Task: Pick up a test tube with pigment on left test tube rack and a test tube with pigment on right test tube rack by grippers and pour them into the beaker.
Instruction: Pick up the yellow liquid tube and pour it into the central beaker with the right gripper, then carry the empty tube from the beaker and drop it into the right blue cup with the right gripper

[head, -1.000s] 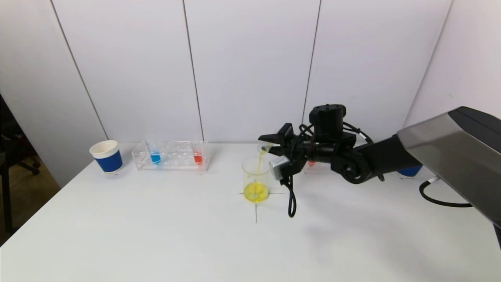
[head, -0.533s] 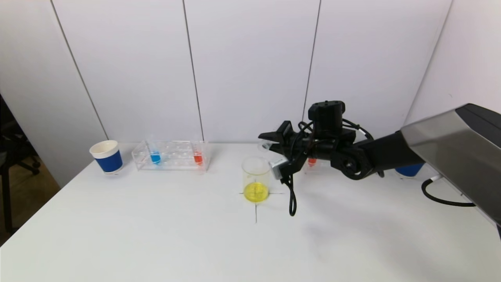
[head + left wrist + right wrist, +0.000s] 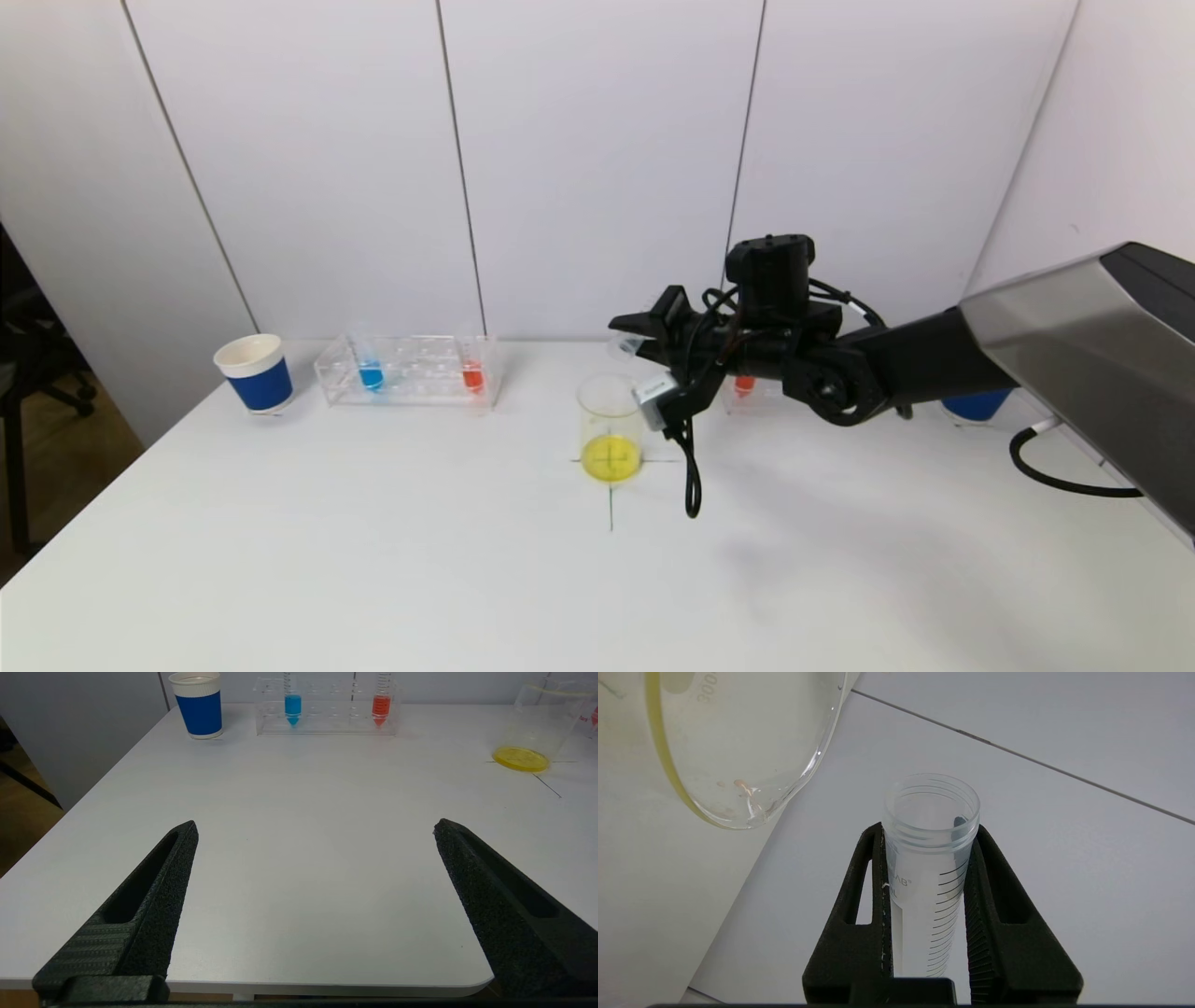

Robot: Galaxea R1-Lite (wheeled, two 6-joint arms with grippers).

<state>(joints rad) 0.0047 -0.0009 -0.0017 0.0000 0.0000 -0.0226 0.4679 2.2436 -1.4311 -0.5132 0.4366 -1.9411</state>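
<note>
With the yellow pour done, right gripper (image 3: 637, 338) is clamping the emptied tube (image 3: 930, 858); left gripper (image 3: 315, 830) is sitting wide open, left rack (image 3: 327, 709) at 12 o'clock.

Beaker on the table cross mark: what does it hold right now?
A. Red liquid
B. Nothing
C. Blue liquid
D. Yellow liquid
D: the beaker has a yellow layer at its bottom, while the test tube clamped in the right gripper looks empty.
</note>
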